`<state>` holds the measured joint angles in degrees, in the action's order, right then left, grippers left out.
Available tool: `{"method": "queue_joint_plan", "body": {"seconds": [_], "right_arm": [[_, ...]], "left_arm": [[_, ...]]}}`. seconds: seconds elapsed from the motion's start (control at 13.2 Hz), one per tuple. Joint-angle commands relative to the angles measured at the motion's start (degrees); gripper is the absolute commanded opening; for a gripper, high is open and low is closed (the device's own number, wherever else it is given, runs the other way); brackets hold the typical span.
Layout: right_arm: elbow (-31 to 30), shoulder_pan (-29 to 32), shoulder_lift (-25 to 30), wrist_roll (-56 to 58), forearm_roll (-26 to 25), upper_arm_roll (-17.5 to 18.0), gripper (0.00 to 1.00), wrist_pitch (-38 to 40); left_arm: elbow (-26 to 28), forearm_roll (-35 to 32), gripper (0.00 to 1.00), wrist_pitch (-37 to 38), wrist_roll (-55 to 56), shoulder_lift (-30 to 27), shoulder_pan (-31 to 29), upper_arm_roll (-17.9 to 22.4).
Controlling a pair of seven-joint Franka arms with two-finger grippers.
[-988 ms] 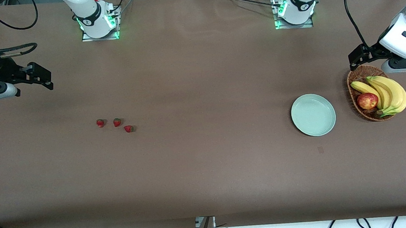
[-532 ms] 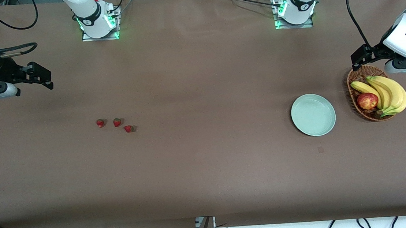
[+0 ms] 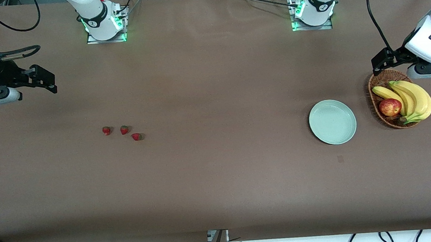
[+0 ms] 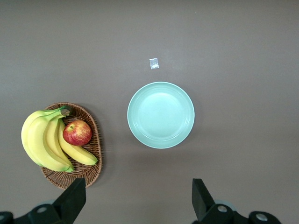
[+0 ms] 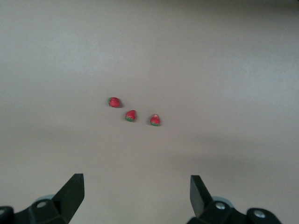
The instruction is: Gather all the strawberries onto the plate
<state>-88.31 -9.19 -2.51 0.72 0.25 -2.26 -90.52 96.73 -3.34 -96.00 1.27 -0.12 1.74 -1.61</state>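
Observation:
Three small red strawberries (image 3: 106,130) (image 3: 123,129) (image 3: 136,136) lie close together on the brown table toward the right arm's end; the right wrist view shows them too (image 5: 114,101) (image 5: 131,115) (image 5: 155,120). The pale green plate (image 3: 332,121) (image 4: 161,115) sits bare toward the left arm's end, beside the basket. My right gripper (image 3: 50,84) (image 5: 136,182) hangs open and holds nothing, over bare table well apart from the berries. My left gripper (image 3: 380,63) (image 4: 138,186) is open too, over the table by the basket's rim, with nothing in it.
A brown wicker basket (image 3: 380,79) (image 4: 91,122) holds bananas (image 3: 416,97) and a red-yellow apple (image 3: 390,107). A small pale patch (image 3: 340,159) (image 4: 153,63) lies on the table nearer the camera than the plate. Cables hang along the table's near edge.
The left arm's hand has shifted slightly by the basket's rim. The right arm and everything on the table have stayed put.

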Motion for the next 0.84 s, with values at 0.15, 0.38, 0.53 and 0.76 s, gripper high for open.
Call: {"method": "queue_joint_plan", "body": {"seconds": [0.15,0.38,0.53,0.76], "right_arm": [[0.2,0.0,0.6,0.6,-0.3,-0.1,1.00,0.8],[0.0,0.0,0.4,0.6,-0.2,0.1,1.00,0.8],[0.0,0.0,0.2,0.5,-0.2,0.2,1.00,0.5],[-0.5,-0.1,0.5,0.5,-0.2,0.4,1.00,0.8]], "left_arm": [[-1.9,0.8,1.00,1.3,-0.6,1.0,-0.2,-0.2],[-1.9,0.5,1.00,1.1,-0.6,1.0,-0.2,-0.1],[-1.9,0.1,1.00,0.1,-0.6,1.2,-0.2,-0.1],[-1.8,-0.1,1.00,-0.2,-0.6,1.2,-0.2,0.0]]}}
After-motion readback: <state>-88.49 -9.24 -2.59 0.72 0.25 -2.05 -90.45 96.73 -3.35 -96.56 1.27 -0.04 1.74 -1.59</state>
